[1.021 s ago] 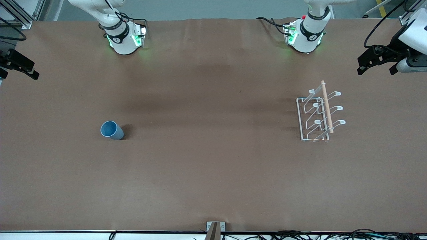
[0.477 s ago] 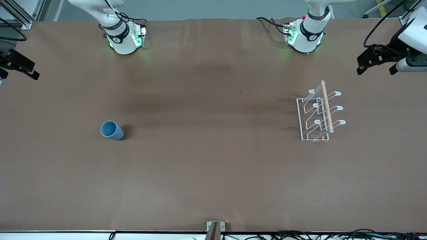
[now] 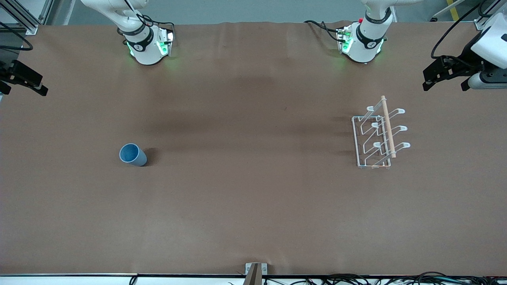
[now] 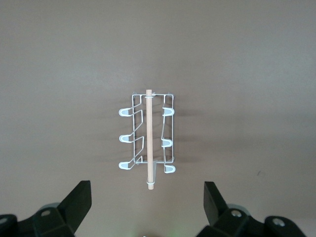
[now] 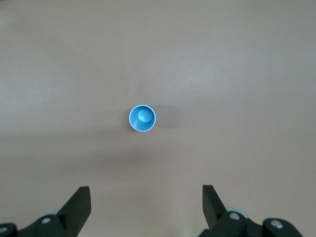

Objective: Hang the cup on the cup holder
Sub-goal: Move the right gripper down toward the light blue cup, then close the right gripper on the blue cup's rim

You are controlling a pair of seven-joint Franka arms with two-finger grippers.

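**A:** Front view first. Where does everything sit?

**B:** The cup stands upright, mouth up, on the brown bench, toward the right arm's end. The cup holder stands well apart from it, toward the left arm's end. The right pincer hangs over its own end of the bench, the left pincer over the other end. Neither touches anything, and from here I cannot tell how their jaws stand.

**A:** And the left wrist view?

**B:** It looks straight down on the cup holder, with its wooden rod along the top and looped prongs in two rows. The left pincer has its fingers spread wide, holding nothing. That arm seems to be waiting.

**A:** Right wrist view?

**B:** The cup shows as a blue ring with its floor visible inside. The right pincer is spread wide too, and empty, high above it.

**A:** How will the cup handle?

**B:** I'd judge it light, stiff plastic, not fragile, but smooth and tapered, so it could slip or tip under a clumsy squeeze. With no handle, I'd pinch the wall at the rim, one finger inside and one outside, or clasp it across the body. It must be turned mouth-down to sit over a prong.
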